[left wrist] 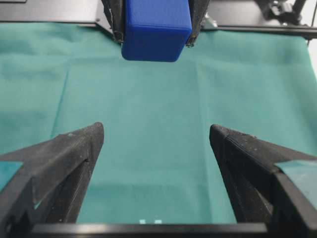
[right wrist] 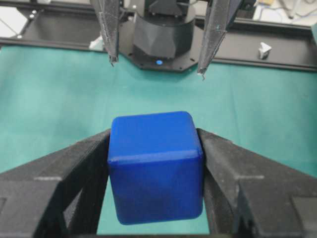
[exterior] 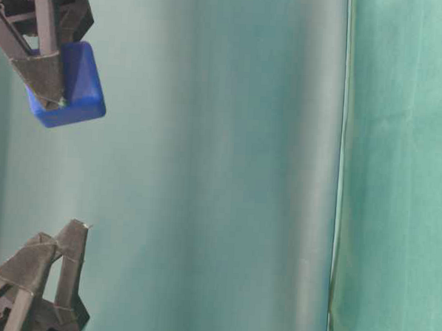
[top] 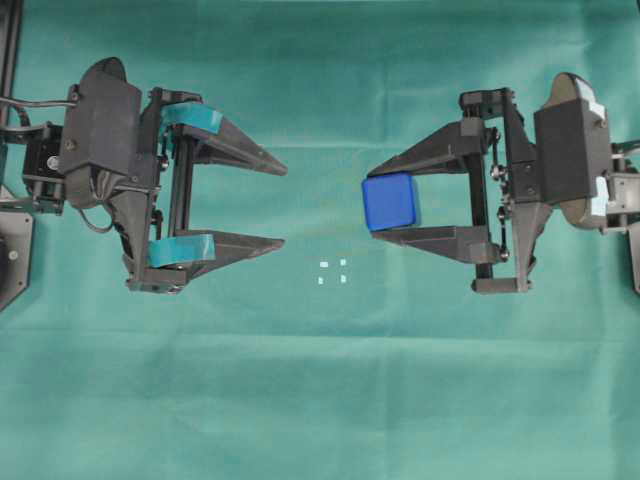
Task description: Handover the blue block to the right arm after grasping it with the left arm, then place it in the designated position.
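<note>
- So the handover part looks done: the block (top: 391, 201) is clamped between the right fingers (top: 392, 205), up in the air, not on the surface (top: 320, 400).
- In the right wrist view it's pinched on two opposite faces, sitting a bit rotated in the grip, out near the tips.
- The left fingers (top: 284, 204) are spread wide with nothing in them, facing the right ones across a gap, well apart from the block.
- What's left, judging by that, is the placing. The marks (top: 332, 271) are seen on the green cloth between the two arms, off to one side of where the block is held.
- The next move probably calls for the block to be carried over the marks, lowered until it's resting on the cloth, and squared up to them before it's let go.
- Since it's gripped skewed, a wrist twist might be needed, otherwise it could land crooked.
</note>
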